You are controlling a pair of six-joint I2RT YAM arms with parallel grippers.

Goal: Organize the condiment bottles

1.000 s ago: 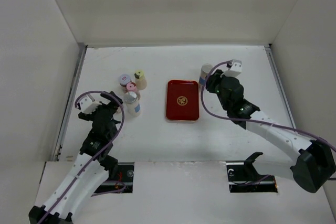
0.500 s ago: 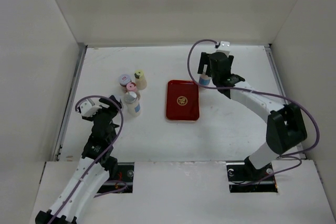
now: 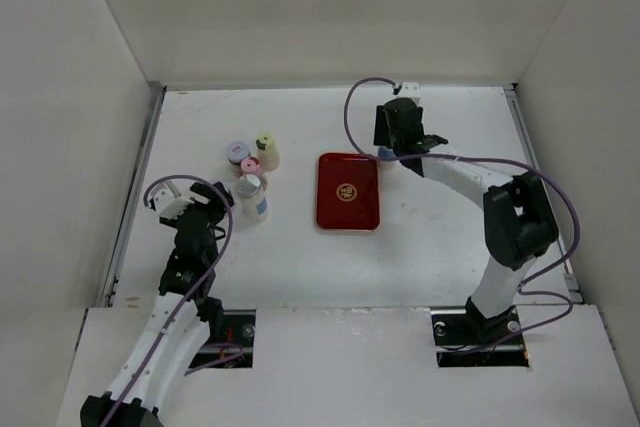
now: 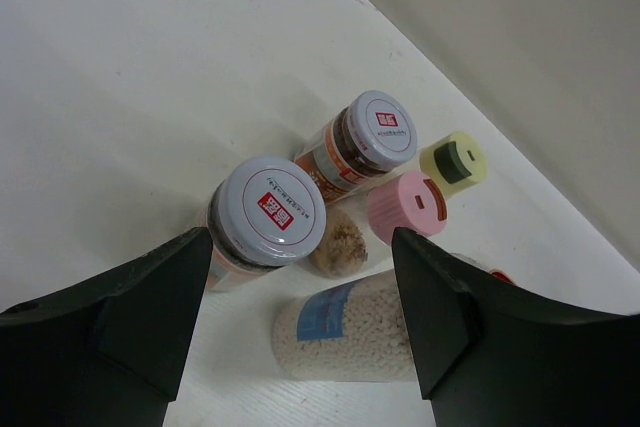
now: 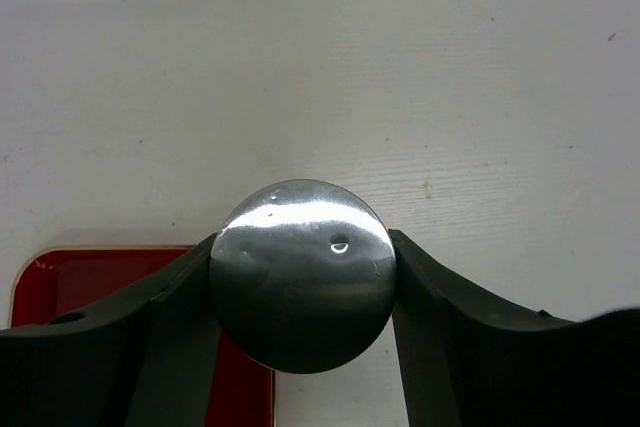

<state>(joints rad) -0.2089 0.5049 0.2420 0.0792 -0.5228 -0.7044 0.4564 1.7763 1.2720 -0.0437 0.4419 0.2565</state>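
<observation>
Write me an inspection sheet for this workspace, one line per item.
Surface: white table, no spills seen; red tray at centre, nothing on it.
Job's things: bottle cluster of five, packed tight on the left; grey-capped bottle by the tray's far right corner, lifted or standing cannot be told.
Clutter: nothing seen.
Grippers: left gripper open, facing the cluster, gripping nothing; right gripper shut on the grey-capped bottle.
Cables: purple, looped at each wrist: left cable, right cable.
Surroundings: white walls on three sides.
</observation>
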